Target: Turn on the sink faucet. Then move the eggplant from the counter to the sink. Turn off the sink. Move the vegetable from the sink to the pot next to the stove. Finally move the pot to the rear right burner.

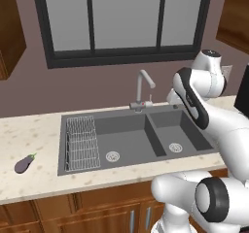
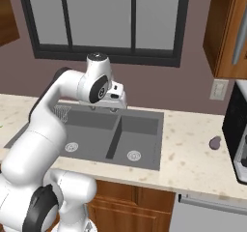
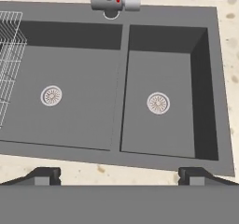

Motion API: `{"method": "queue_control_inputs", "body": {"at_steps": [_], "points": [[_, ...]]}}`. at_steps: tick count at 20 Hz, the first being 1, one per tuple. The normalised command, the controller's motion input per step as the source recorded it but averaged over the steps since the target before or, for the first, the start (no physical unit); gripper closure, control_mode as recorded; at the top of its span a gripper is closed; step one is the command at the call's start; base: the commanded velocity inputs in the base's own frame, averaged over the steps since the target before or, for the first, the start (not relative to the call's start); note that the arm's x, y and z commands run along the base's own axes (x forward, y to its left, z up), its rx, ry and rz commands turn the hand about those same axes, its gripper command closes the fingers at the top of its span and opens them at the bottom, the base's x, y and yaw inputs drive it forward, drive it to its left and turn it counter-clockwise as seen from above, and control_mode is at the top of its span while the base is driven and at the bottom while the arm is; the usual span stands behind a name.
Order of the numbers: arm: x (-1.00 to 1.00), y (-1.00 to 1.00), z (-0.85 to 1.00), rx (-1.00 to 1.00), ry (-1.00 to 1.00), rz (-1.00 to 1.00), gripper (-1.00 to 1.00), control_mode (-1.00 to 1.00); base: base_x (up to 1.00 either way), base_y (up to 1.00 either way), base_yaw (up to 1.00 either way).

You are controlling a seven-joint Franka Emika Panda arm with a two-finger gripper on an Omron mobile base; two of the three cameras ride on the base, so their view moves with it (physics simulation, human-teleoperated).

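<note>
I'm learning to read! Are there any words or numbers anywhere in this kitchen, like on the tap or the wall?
There are none to read.
The tap carries only a small red dot, no letters.
The sink, the counter, the window and the wall switch are all blank.

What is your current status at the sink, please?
Claw open, empty, above the sink. Faucet untouched, no water running. Eggplant on the counter, left of the sink. Nothing in the way.
</note>
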Motion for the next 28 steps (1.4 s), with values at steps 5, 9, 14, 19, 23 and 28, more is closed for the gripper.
{"method": "queue_control_inputs", "body": {"at_steps": [5,9,14,19,23,28], "points": [[0.04,0.0,0.0,0.0,0.0,0.0,-1.0,-1.0,0.22,0.0,0.0],[0.22,0.0,-0.01,0.0,0.0,0.0,-1.0,-1.0,0.0,0.0,0.0],[0.47,-0.17,-0.24,0.03,-0.01,0.06,-1.0,-1.0,0.0,0.0,0.0],[0.38,-0.35,-0.22,0.09,-0.16,0.16,-1.0,-1.0,0.0,0.0,0.0],[0.07,-0.21,-0.05,0.06,-0.26,0.22,-1.0,-1.0,0.0,0.0,0.0],[0.14,-0.02,-0.14,0.01,-0.2,0.23,-1.0,-1.0,0.0,0.0,0.0]]}}
